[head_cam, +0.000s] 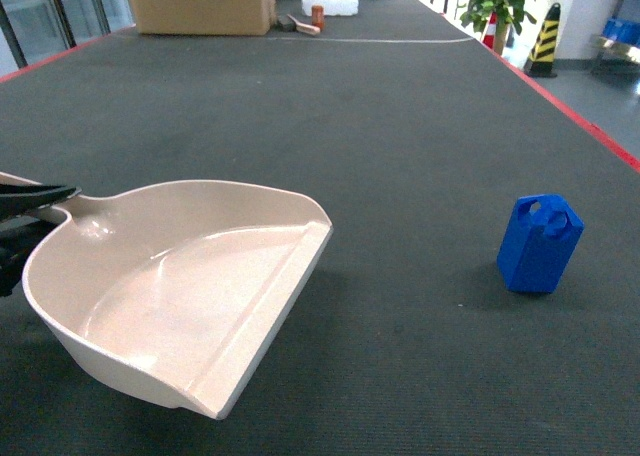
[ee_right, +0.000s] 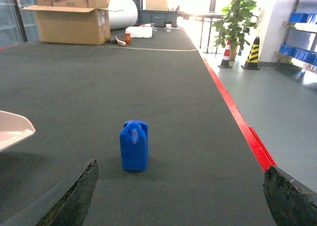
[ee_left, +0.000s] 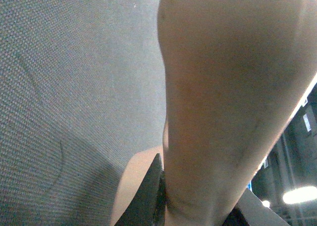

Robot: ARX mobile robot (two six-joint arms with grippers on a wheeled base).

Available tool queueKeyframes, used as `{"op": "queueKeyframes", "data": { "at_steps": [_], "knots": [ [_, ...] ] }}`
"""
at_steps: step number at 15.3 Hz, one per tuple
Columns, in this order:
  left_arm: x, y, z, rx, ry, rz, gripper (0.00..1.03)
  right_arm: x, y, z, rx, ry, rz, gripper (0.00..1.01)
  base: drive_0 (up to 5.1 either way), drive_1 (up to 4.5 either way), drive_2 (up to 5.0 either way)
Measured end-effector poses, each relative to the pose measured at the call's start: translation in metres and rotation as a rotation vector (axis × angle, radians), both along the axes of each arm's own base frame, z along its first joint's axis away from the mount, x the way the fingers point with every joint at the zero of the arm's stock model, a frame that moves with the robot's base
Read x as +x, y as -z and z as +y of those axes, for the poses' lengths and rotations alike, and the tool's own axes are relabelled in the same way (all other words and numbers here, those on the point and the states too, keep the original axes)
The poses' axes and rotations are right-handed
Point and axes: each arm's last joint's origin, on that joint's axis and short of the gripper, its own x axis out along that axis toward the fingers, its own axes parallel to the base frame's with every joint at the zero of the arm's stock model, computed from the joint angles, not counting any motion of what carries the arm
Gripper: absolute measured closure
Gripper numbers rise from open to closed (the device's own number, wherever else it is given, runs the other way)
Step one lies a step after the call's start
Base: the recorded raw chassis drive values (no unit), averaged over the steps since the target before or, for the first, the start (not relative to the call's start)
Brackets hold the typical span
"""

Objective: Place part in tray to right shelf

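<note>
The right gripper [ee_right: 178, 196], jaws wide, should straddle the upright small blue jerrycan-shaped plastic part [ee_right: 134, 145] squarely. The left gripper [head_cam: 30, 204] grips the beige plastic dustpan tray [head_cam: 180, 286] by its handle.

left hand [head_cam: 40, 201]: clamped on tray handle, low at far left | right hand [ee_right: 181, 194]: fingers spread wide, holding nothing

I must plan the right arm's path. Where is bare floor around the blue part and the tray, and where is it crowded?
Bare dark mat lies between the tray and the part, and all around the part up to the red edge line. The open right gripper faces the part with bare mat between. Crowded: the far end, with the cardboard box and small items.
</note>
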Motion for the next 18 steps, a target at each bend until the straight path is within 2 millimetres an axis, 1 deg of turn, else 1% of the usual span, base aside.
{"op": "queueKeyframes", "data": {
  "at_steps": [9, 10, 11, 12, 13, 14, 15, 16, 18],
  "knots": [
    [0.0, 0.0, 0.0, 0.001, 0.0, -0.001, 0.85, 0.0, 0.0, 0.0, 0.0, 0.0, 0.0, 0.03, 0.0, 0.0, 0.0],
    [-0.004, -0.005, -0.005, 0.056, -0.103, -0.017, 0.85, 0.0, 0.0, 0.0, 0.0, 0.0, 0.0, 0.03, 0.0, 0.0, 0.0],
    [-0.005, -0.005, -0.006, 0.073, -0.131, -0.019, 0.85, 0.0, 0.0, 0.0, 0.0, 0.0, 0.0, 0.03, 0.0, 0.0, 0.0],
    [-0.009, -0.012, -0.008, 0.134, -0.242, -0.038, 0.85, 0.0, 0.0, 0.0, 0.0, 0.0, 0.0, 0.03, 0.0, 0.0, 0.0],
    [-0.003, -0.027, -0.004, 0.188, -0.383, -0.112, 0.85, 0.0, 0.0, 0.0, 0.0, 0.0, 0.0, 0.03, 0.0, 0.0, 0.0],
    [-0.002, -0.023, 0.0, 0.18, -0.375, -0.096, 0.85, 0.0, 0.0, 0.0, 0.0, 0.0, 0.0, 0.03, 0.0, 0.0, 0.0],
    [-0.003, -0.01, 0.001, 0.151, -0.324, -0.045, 0.85, 0.0, 0.0, 0.0, 0.0, 0.0, 0.0, 0.03, 0.0, 0.0, 0.0],
    [-0.003, -0.005, 0.0, 0.122, -0.294, -0.021, 0.85, 0.0, 0.0, 0.0, 0.0, 0.0, 0.0, 0.03, 0.0, 0.0, 0.0],
    [-0.002, -0.004, -0.001, 0.064, -0.233, -0.009, 0.85, 0.0, 0.0, 0.0, 0.0, 0.0, 0.0, 0.03, 0.0, 0.0, 0.0]
  ]
}}
